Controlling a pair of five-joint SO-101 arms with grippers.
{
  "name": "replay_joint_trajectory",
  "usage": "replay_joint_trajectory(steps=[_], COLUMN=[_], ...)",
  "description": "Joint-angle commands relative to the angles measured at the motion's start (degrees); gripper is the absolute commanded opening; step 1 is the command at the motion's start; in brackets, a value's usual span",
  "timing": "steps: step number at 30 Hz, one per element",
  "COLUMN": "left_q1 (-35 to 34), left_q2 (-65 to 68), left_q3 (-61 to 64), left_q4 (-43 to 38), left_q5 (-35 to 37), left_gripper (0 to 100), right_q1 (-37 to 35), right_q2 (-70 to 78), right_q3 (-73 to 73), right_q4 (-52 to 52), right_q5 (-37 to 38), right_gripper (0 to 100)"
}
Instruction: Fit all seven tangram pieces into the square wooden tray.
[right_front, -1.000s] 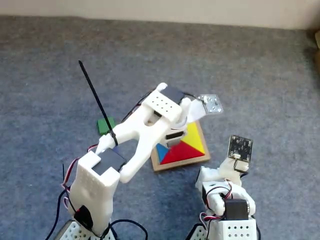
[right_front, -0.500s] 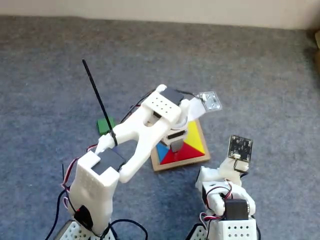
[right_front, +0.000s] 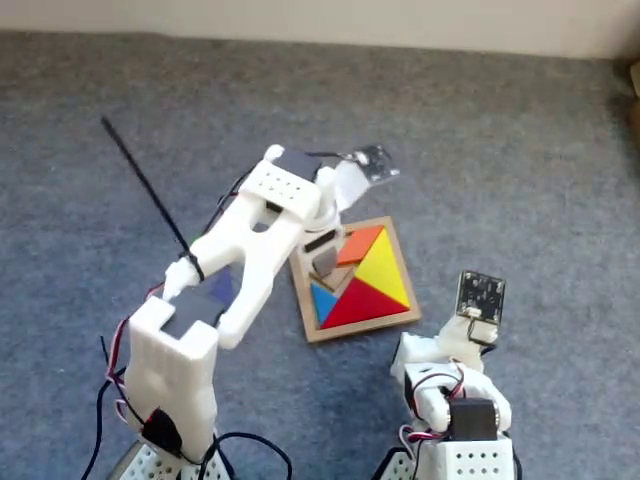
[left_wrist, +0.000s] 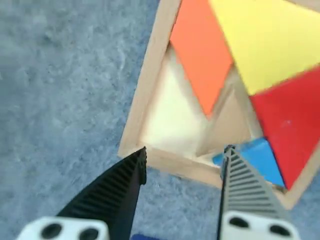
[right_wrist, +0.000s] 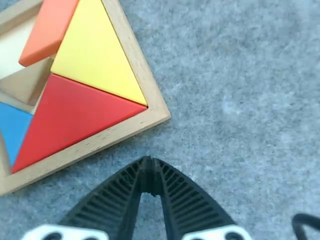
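Observation:
The square wooden tray lies on the carpet holding a yellow triangle, a red triangle, an orange parallelogram and a small blue triangle. My left gripper hangs over the tray's left part. In its wrist view the left gripper is open with nothing between its fingers, above the bare slots beside the orange piece and the blue piece. My right gripper is shut and empty, just off the tray's corner near the red triangle.
Grey carpet surrounds the tray on every side. The left arm's white body stretches from its base to the tray's left edge, with a black cable tie sticking up. The right arm is folded low at the front right.
The left arm has swung to the left, carrying its gripper from over the tray's middle to its left side. The orange and yellow pieces are now uncovered. The right arm has kept still.

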Motion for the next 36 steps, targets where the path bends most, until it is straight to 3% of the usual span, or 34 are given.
replay_joint_trajectory(steps=[1, 18, 36], left_q1=[-0.31, 0.92, 1.89], left_q2=[1.27, 2.42, -3.82], left_q3=[-1.63, -1.10, -1.10], left_q4=[-2.11, -8.70, -8.97], left_q5=[1.58, 8.26, 19.34], left_gripper=[24, 24, 24], right_q1=[0.75, 0.75, 0.75], right_q2=[-1.01, -1.01, -1.01], right_q3=[7.34, 7.34, 7.34], right_q4=[0.31, 0.31, 0.31], right_q5=[0.26, 0.26, 0.26], right_gripper=[0.6, 0.6, 0.6])
